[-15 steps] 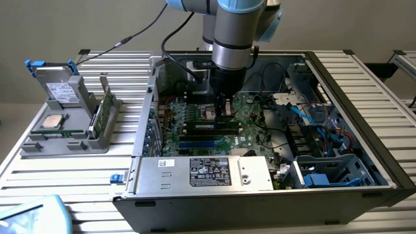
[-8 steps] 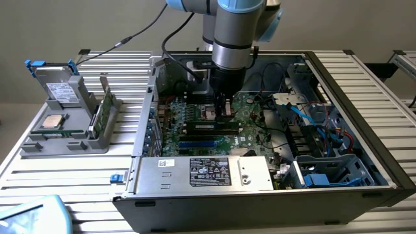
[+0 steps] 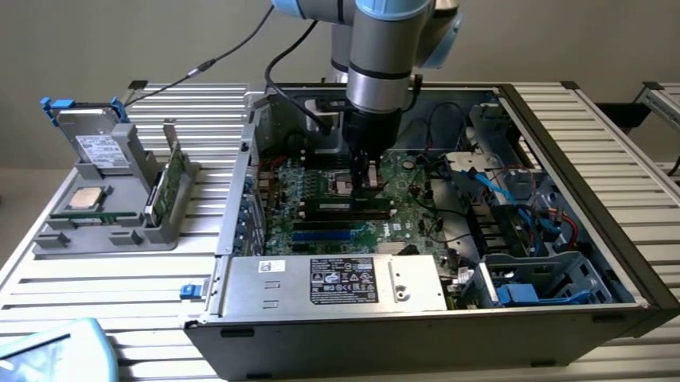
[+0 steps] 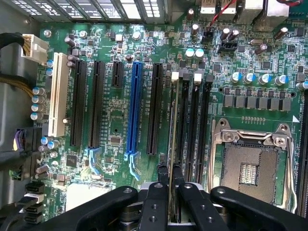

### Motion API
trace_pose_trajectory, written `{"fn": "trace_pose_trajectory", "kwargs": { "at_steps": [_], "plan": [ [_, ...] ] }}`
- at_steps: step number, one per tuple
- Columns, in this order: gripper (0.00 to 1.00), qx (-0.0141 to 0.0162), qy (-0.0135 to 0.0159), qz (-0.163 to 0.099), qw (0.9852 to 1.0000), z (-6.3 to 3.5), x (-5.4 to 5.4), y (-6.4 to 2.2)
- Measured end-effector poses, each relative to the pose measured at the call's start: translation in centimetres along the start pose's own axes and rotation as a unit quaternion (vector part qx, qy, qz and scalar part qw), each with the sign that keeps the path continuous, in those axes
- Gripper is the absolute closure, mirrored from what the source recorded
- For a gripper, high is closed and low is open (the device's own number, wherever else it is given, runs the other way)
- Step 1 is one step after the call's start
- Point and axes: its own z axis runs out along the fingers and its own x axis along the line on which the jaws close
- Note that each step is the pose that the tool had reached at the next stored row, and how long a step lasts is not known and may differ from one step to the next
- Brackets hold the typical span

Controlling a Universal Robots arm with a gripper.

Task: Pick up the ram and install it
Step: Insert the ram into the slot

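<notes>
In the wrist view the ram [image 4: 172, 130] appears edge-on as a thin green stick. My gripper [image 4: 170, 169] is shut on its near end, a black finger [image 4: 155, 202] on each side. The stick hangs over the motherboard [image 4: 115, 120], lined up along the black memory slots [image 4: 192, 125] with white latches, beside the open processor socket [image 4: 250, 166]. Whether it touches a slot I cannot tell. In the exterior view my gripper [image 3: 368, 179] points straight down inside the open computer case [image 3: 595, 199], just above the board near the memory slots [image 3: 345, 208].
A grey holder [image 3: 107, 227] on the exterior view's left carries a silver processor chip [image 3: 88, 199], a hard drive [image 3: 98, 143] and a green card [image 3: 170, 179]. The power supply [image 3: 330, 282] sits along the case's front. Blue and black cables [image 3: 510, 199] crowd the case's right half.
</notes>
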Motion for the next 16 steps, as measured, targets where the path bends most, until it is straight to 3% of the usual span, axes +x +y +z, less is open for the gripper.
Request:
{"fn": "trace_pose_trajectory", "kwargs": {
  "at_steps": [4, 7, 16],
  "plan": [
    [0.86, 0.0016, 0.0024, 0.000, 1.0000, -0.02, -0.15, -0.01],
    [0.86, 0.0046, 0.0076, 0.001, 1.0000, -0.04, -0.26, 0.00],
    [0.86, 0.0044, 0.0152, 0.000, 0.9999, -0.02, -0.45, 0.08]
  ]
}}
